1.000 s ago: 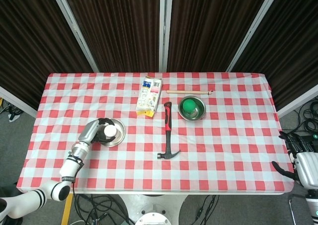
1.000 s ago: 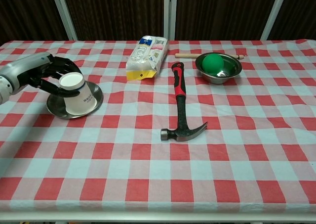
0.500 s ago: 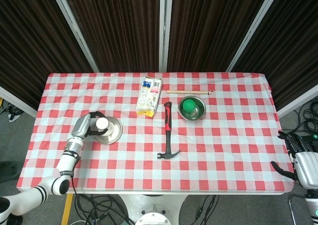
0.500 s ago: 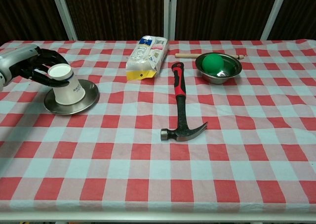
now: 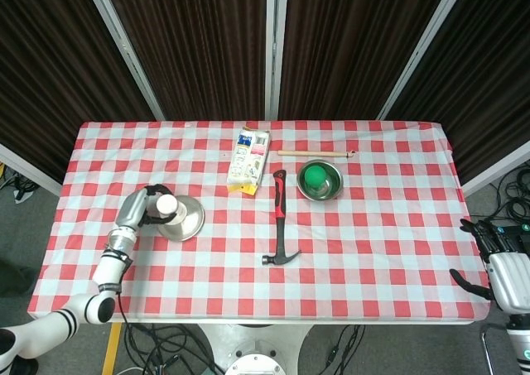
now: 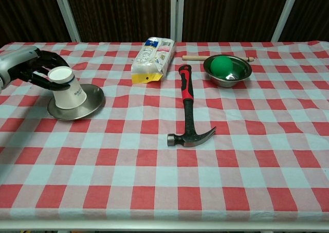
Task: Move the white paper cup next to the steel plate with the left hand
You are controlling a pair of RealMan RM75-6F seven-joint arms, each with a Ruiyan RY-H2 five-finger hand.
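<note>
My left robot hand (image 6: 32, 67) grips the cup (image 6: 66, 87) tilted over the plate (image 6: 77, 103); careless release risks toppling

Even, bright overhead light covers the worktop (image 6: 169, 192) in both views; shadows are short and soft. The steel bowl (image 6: 227, 71) shows faint glare. Both views are sharp, with dark backdrops.

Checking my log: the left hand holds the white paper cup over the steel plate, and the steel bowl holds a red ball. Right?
Not quite. The ball in the steel bowl is green, as the chest view shows. The left hand does hold the white paper cup over the steel plate.
</note>
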